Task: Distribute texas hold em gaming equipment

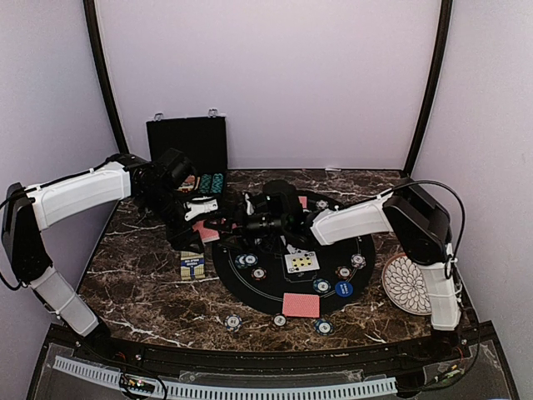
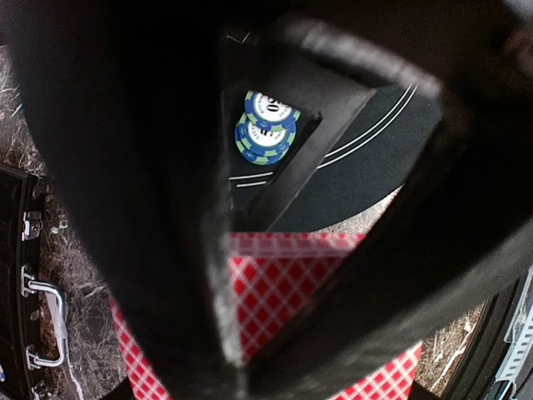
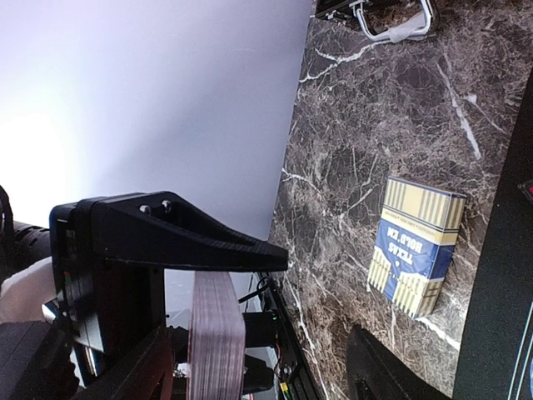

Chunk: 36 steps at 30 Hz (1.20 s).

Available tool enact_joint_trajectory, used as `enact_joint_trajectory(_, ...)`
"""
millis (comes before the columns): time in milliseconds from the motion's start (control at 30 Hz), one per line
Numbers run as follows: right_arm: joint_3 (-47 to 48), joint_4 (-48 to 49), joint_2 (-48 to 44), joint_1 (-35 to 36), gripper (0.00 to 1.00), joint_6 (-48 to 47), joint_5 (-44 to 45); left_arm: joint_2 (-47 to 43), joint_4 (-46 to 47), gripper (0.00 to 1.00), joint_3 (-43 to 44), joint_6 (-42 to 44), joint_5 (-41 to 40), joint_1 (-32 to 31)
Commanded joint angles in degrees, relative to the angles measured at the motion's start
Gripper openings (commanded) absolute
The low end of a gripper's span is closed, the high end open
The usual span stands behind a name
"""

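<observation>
bench: dark veined marble (image 1: 141,292) is carrying everything, with pale lilac walls closing in behind.
left jaws: standing wide, the fingers (image 2: 150,250) on either side of a red-backed card (image 2: 283,292); they are apparently pinching it at the left rim of the round black mat (image 1: 250,296).
red-backed card: probably handling as light, thin, slick and quick to bend; an edge pinch is suiting it, since flat on the bench it is offering no lip.
right jaws: standing wide and straddling the deck (image 3: 215,333) across its faces, its edge turned to the wrist camera.
deck: likely behaving as a stiff block, yet liable to be fanning or sliding apart under a loose squeeze.
poker chips (image 1: 259,273): lying scattered over the mat and along the near bench; an overlapping pair (image 2: 265,125) is sitting just beyond the left fingers. small, hard and low, so a rim pinch is looking best.
blue marker disc (image 1: 343,289): lying on the mat's right side.
other cards: a red back (image 1: 301,305) is lying at the mat's near edge, and a face-up card (image 1: 301,262) is sitting near its middle.
around: the card box (image 1: 192,265) is lying near the pinched card, the black case (image 1: 187,142) is standing at the back, and the white patterned plate (image 1: 405,283) is sitting far right.
in the way: both wrists are crowding together over the mat's far left, and the box is sitting where a low sweep could be knocking it.
</observation>
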Motion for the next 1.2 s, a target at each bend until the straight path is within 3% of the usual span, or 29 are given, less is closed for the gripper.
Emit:
enact_joint_trajectory(0,4.1,2.4,2.4,0.9,0.72,1.0,-0.3,-1.2,-0.3,0.0,1.7,-0.5,1.2,-0.3)
enact_joint_trajectory(333,5.4,2.5,6.3,0.3,0.66,3.5,1.3,-1.4,-0.6,0.0,1.7,-0.3,1.2,-0.3)
enact_joint_trajectory(667,-3.9,2.0,0.8,-1.6,0.59,1.0,0.5,-1.5,-0.2,0.0,1.4,-0.1,0.7,-0.2)
enact_joint_trajectory(1033,-4.2,-1.2,-4.9,-2.3,0.54,-2.6,-1.4,-1.6,-0.5,0.0,1.2,-0.1,0.4,-0.3)
enact_joint_trajectory(1167,-4.4,-3.0,-7.2,-3.1,0.45,-3.8,-1.9,-1.4,-0.3,0.0,1.2,0.0,0.3,-0.3)
